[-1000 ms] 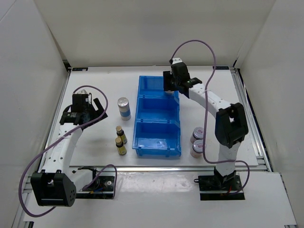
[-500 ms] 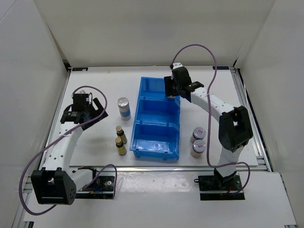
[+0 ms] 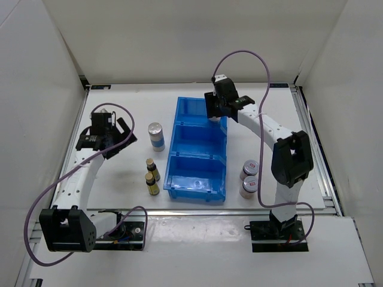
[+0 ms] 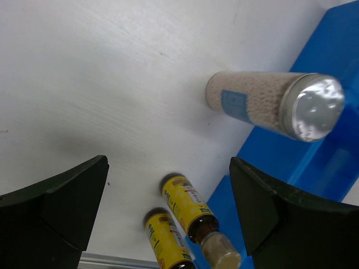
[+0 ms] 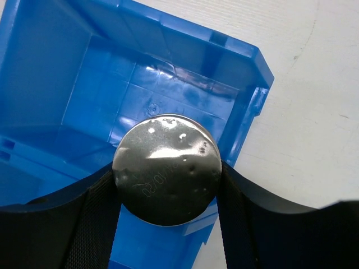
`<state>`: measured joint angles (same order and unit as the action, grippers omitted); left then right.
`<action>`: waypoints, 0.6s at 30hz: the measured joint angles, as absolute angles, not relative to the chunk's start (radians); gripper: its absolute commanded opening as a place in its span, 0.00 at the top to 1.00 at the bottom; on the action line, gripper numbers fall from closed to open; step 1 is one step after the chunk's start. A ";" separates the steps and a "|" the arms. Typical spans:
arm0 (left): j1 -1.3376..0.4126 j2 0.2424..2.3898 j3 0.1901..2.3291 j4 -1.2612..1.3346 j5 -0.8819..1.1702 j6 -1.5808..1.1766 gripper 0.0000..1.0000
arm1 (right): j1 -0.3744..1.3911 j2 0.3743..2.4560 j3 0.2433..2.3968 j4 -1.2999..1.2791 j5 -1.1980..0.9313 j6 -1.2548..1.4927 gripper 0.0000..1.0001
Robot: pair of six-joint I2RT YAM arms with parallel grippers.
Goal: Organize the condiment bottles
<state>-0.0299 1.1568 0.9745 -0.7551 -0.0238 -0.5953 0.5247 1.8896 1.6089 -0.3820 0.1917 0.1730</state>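
Left hand (image 4: 168,162) spread wide, right hand (image 5: 166,174) gripping silver-topped cylinder (image 5: 165,148), arm outstretched

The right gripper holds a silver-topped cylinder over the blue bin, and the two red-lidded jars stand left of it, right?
Not quite: the red-lidded jars stand right of the blue bin, as the top external view shows. The right gripper does hold the silver-topped cylinder over it.

Bin (image 3: 197,143) mid-table; cylinder (image 3: 156,135) and two small bottles (image 3: 152,183) left of it, two jars (image 3: 249,185) right
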 measured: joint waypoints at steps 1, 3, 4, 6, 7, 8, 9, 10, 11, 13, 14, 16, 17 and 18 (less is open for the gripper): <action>-0.030 1.158 0.992 -0.754 -0.022 -0.584 0.00 | 0.525 1.890 1.621 -0.397 0.193 0.177 0.35; -0.030 1.158 1.029 -0.744 -0.021 -0.562 0.00 | 0.526 1.890 1.649 -0.438 0.201 0.192 0.28; -0.030 1.158 1.044 -0.736 -0.021 -0.554 0.00 | 0.526 1.890 1.663 -0.458 0.205 0.203 0.22; -0.030 1.159 1.072 -0.721 -0.021 -0.534 0.00 | 0.526 1.890 1.686 -0.474 0.207 0.221 0.17; -0.030 1.161 1.083 -0.717 -0.021 -0.526 0.00 | 0.526 1.889 1.694 -0.474 0.207 0.229 0.14; -0.030 1.166 1.094 -0.710 -0.021 -0.517 0.00 | 0.526 1.887 1.699 -0.474 0.207 0.235 0.14; -0.030 1.172 1.102 -0.706 -0.018 -0.511 0.00 | 0.526 1.884 1.700 -0.475 0.208 0.238 0.12; -0.030 1.180 1.107 -0.696 -0.015 -0.504 0.00 | 0.526 1.879 1.700 -0.479 0.207 0.244 0.09; -0.030 1.188 1.111 -0.694 -0.014 -0.501 0.00 | 0.526 1.876 1.700 -0.480 0.208 0.248 0.08; -0.025 1.206 1.113 -0.686 -0.006 -0.493 0.00 | 0.526 1.871 1.700 -0.484 0.212 0.255 0.07; -0.024 1.215 1.114 -0.685 0.001 -0.489 0.00 | 0.526 1.869 1.700 -0.486 0.216 0.255 0.05; -0.022 1.234 1.117 -0.679 0.016 -0.473 0.00 | 0.526 1.866 1.700 -0.500 0.230 0.255 0.03; -0.022 1.242 1.119 -0.676 0.027 -0.463 0.00 | 0.526 1.861 1.700 -0.508 0.237 0.255 0.02; -0.022 1.248 1.121 -0.668 0.045 -0.452 0.00 | 0.526 1.855 1.700 -0.518 0.245 0.255 0.01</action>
<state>-0.0216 1.2484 1.1213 -0.6678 0.0452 -0.4519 0.5259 1.8549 1.6997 -0.5179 0.2451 0.2550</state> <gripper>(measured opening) 0.996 0.975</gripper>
